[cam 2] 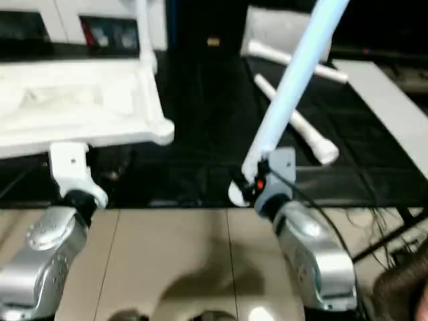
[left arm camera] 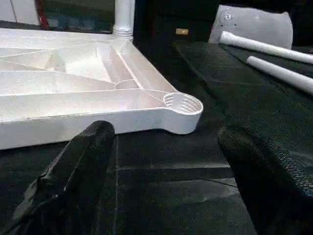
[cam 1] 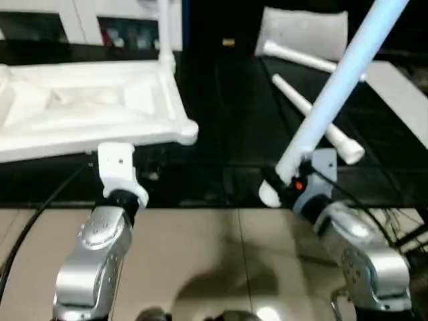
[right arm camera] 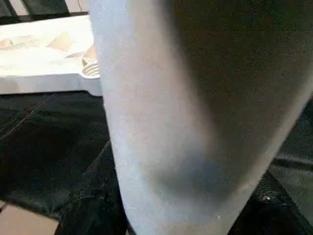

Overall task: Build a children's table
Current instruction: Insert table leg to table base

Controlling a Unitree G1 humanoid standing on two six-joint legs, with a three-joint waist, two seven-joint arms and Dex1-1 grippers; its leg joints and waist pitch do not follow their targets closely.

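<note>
Two loose legs (cam 1: 314, 110) are seen lying on the black mat (cam 1: 221, 100) toward its far right corner, just in front of a white pillow-like slab (cam 1: 304, 30). The tabletop (cam 1: 87, 107) is laid ribbed side up along the mat's left edge, one leg (left arm camera: 123, 17) already standing in a far corner socket, the near socket (left arm camera: 182, 103) empty. Hollow plastic is judged light and stiff, but smooth and liable to slip; a leg is best gripped near its thick threaded end. The right gripper (cam 1: 284, 182) is closed around a fourth leg (cam 1: 341, 83) close to its lower end, the shaft tilted up and away. The left gripper (left arm camera: 166, 147) is spread wide, nothing held, poised just short of the empty socket.
</note>
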